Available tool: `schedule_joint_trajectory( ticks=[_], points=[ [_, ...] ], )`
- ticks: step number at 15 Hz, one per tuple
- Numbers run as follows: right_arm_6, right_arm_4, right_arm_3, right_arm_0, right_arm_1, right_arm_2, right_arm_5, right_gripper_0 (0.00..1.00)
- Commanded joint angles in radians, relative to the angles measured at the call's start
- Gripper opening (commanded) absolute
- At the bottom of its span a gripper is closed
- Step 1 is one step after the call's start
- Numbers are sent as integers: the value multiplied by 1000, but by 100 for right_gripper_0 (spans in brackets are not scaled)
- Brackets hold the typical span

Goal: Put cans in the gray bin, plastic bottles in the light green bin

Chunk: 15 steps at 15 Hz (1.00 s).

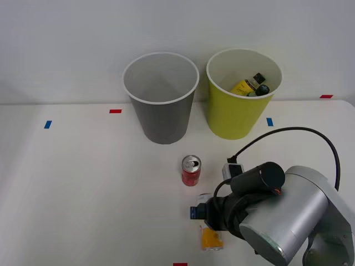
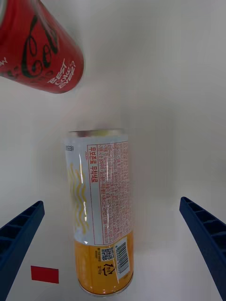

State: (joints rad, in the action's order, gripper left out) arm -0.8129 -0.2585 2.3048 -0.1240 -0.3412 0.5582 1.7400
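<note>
So the tall slim can [image 2: 101,211] is lying on its side on the white desk [image 1: 83,183]. It's a smooth metal cylinder, white body with wavy yellow lines and red print, orange band at one end with a barcode and QR code. From the front it sits around 5 o'clock from the red can [image 1: 191,170], mostly tucked under the right arm's wrist, with the orange end and a bit of the white end poking out.

The right gripper [image 2: 113,254] hangs right over it, fingers [image 2: 207,235] spread wide, one on each side of the can and not touching it. They're blue ribbed plastic, wedge-shaped.

The red can stands upright close by, short and stubby, glossy red with black script and a silver top with a pull tab.

Further back, the gray bin [image 1: 162,119] is at about 11 o'clock from the red can: round, tapered matte plastic, white rim, pale inside. The light green bin [image 1: 236,113] stands just beside the gray one, at roughly 1 o'clock, same tapered shape, and it has the plastic bottles [image 1: 250,86] in it, black caps and a yellow label showing.

Small red and blue tape marks [image 1: 115,111] are stuck flat on the desk.
</note>
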Motion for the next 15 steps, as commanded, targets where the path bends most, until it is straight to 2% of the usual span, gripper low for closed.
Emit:
schedule_joint_trajectory(
  ticks=[1, 5, 10, 15],
  points=[
    [12, -4, -2, 0, -15, 20, 1, 100],
    [14, 12, -4, -2, -7, 51, 1, 100],
    [-8, 116, -47, -16, -1, 109, 0, 100],
    [-2, 122, -53, -22, -32, 132, 1, 100]
  ],
)
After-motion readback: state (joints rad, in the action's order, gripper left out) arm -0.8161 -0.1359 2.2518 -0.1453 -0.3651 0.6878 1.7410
